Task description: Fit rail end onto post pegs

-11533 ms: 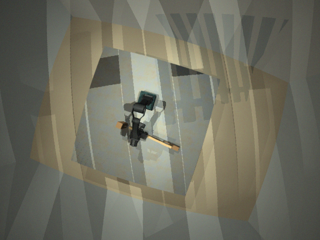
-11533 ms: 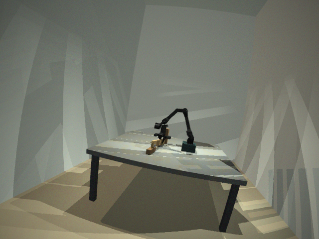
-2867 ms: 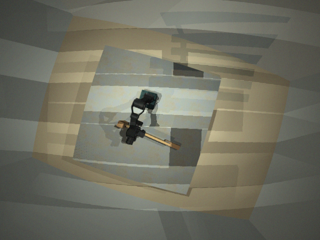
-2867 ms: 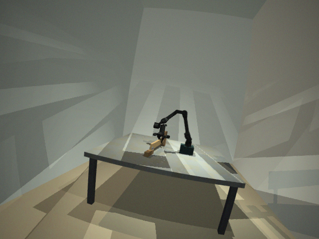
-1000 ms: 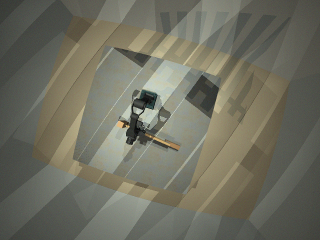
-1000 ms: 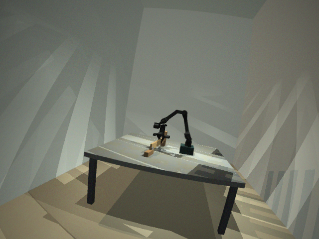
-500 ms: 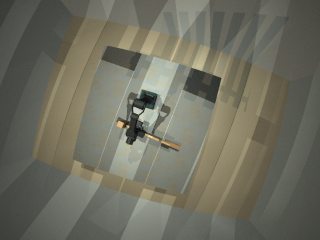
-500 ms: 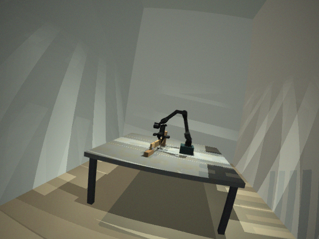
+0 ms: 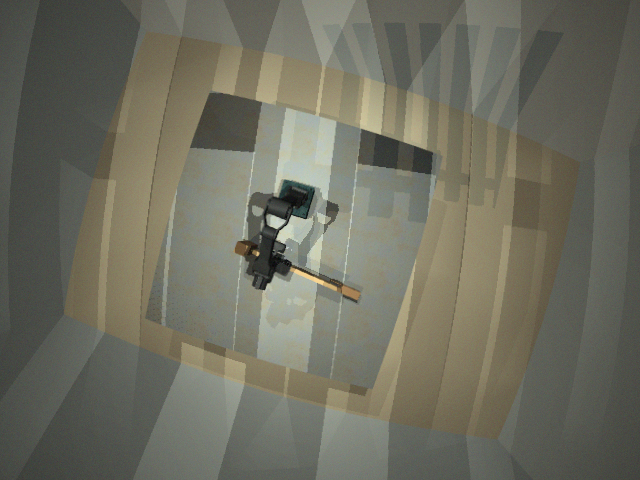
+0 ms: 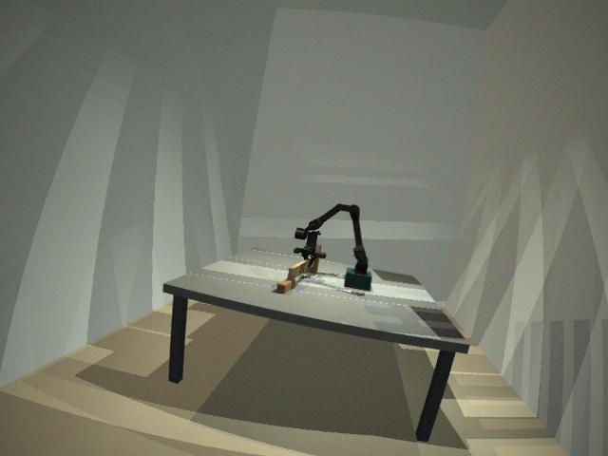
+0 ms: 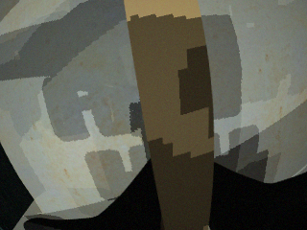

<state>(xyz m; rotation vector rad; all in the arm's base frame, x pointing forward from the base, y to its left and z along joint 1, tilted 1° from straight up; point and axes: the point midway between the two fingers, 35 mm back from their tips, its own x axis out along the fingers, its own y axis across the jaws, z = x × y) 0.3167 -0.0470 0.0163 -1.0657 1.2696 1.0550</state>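
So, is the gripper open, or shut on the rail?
Shut on the rail: the gripper sits across it, and the wood runs between the dark fingers.

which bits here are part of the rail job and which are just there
Part of the job:
rail, gripped in the jaws of the gripper
post
footboard block

Just there:
table
teal arm base
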